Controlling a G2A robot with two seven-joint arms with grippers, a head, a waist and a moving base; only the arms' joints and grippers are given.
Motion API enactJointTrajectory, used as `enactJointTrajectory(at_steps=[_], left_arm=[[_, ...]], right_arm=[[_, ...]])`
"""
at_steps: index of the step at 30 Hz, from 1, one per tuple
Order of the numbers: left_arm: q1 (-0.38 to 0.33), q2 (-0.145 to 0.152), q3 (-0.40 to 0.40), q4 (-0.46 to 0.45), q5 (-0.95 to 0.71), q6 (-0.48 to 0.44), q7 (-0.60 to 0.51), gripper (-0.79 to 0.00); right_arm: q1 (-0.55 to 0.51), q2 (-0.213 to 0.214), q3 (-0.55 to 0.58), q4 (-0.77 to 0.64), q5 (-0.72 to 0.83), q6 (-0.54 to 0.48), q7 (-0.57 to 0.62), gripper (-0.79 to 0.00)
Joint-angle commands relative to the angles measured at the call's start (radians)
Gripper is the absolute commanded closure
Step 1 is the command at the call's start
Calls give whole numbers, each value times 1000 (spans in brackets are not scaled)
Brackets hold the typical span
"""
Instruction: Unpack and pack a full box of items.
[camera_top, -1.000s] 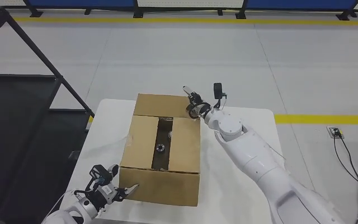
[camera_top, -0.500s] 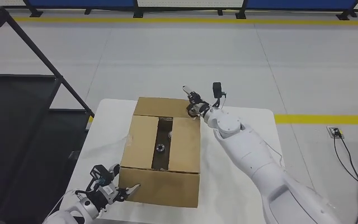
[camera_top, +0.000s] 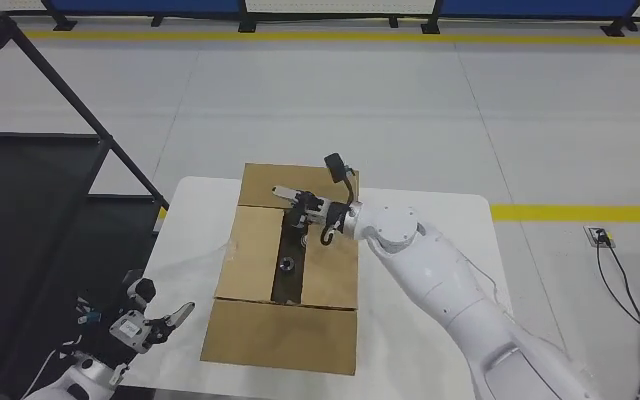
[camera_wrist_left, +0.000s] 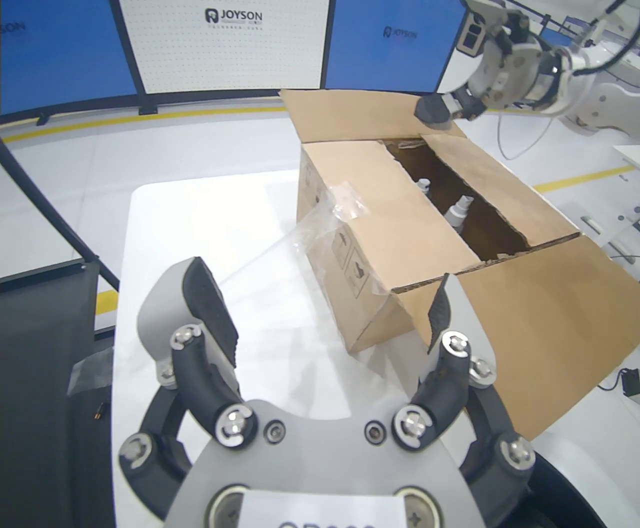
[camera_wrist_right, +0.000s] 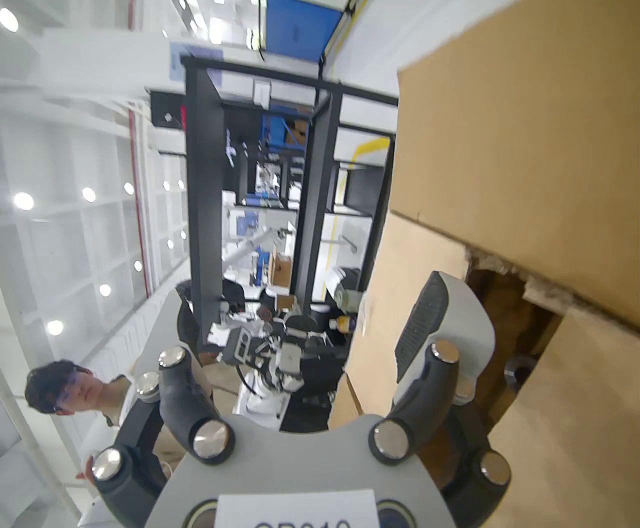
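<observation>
A brown cardboard box (camera_top: 250, 250) stands mid-table, its far and near flaps folded outward. The two side flaps leave a long gap (camera_top: 290, 250) where a round item (camera_top: 287, 265) shows. In the left wrist view the box (camera_wrist_left: 400, 235) holds white bottles (camera_wrist_left: 459, 210). My right gripper (camera_top: 293, 202) hovers open over the gap's far end, nothing between its fingers; its own view has it (camera_wrist_right: 305, 320) beside the flap edge (camera_wrist_right: 500, 150). My left gripper (camera_top: 152, 322) is open at the table's near left corner, apart from the box, and appears as (camera_wrist_left: 325, 310) in its own view.
A strip of clear tape (camera_wrist_left: 320, 220) hangs from the box's left side over the white table (camera_top: 420, 290). A black frame and dark panel (camera_top: 60, 200) stand off the table's left edge. There is bare tabletop to the right of the box.
My right gripper swung from the box's far right corner to over the gap. My left gripper drew back left, away from the near flap, which now lies flatter.
</observation>
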Motion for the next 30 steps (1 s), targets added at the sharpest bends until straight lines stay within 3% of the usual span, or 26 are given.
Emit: enactJointTrajectory(at_steps=[1, 9, 14, 22, 30], left_arm=[[7, 1, -10, 7, -7, -5, 1, -785], [15, 0, 7, 4, 1, -20, 9, -785], [15, 0, 22, -8, 18, -26, 11, -785], [0, 0, 49, 3, 29, -27, -5, -785], [5, -2, 82, -25, 62, -18, -5, -785]], right_arm=[[-12, 1, -9, -30, -43, 41, -3, -785], [-42, -13, -36, -68, -133, 179, -65, -785], [-41, -39, -33, -29, -69, 207, -13, -785], [-8, -97, -3, 110, 96, 123, 73, -785], [22, -127, 27, 173, 153, 22, 108, -785]])
